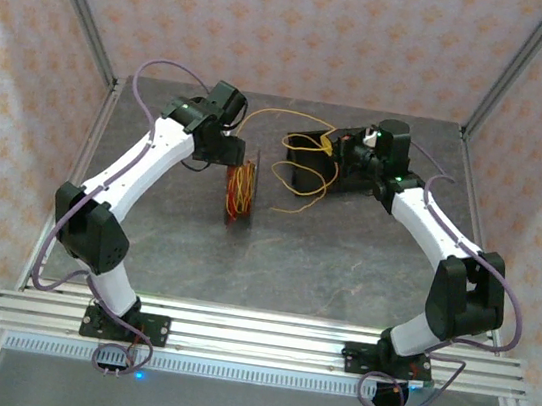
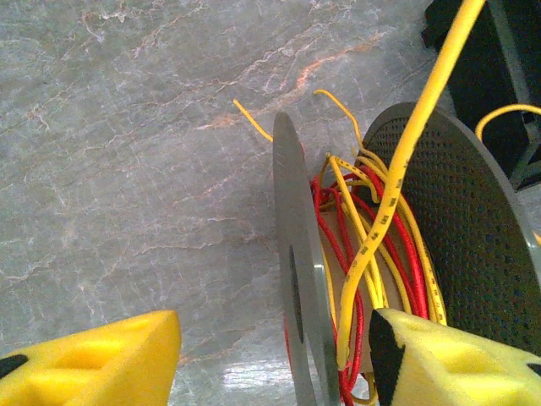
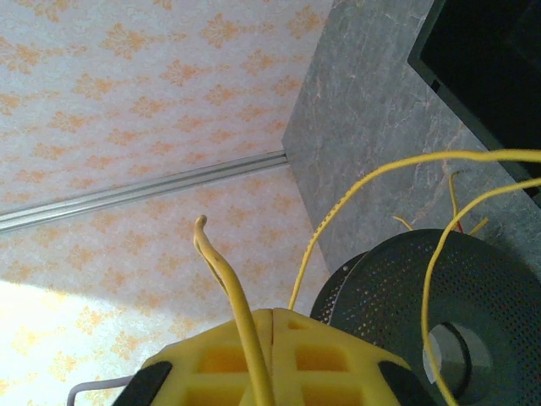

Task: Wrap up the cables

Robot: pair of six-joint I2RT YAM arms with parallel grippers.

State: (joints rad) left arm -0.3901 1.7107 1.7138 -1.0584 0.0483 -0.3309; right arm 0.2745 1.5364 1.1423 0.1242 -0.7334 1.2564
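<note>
Top external view: your left arm angles inward from its elbow, left tool (image 1: 229, 157) spread astride a flange of the upright spool (image 2: 473, 220) at mid-table (image 1: 322, 271), where the cables (image 1: 244, 187) lie wound. Your right arm angles inward opposite, right tool (image 3: 272, 317) pressed together, pinching one loose yellow strand.

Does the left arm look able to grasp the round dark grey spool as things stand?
Likely yes: the left gripper hangs open just above the round dark grey spool, one flange and a yellow cable between its fingers, nothing blocking.
</note>
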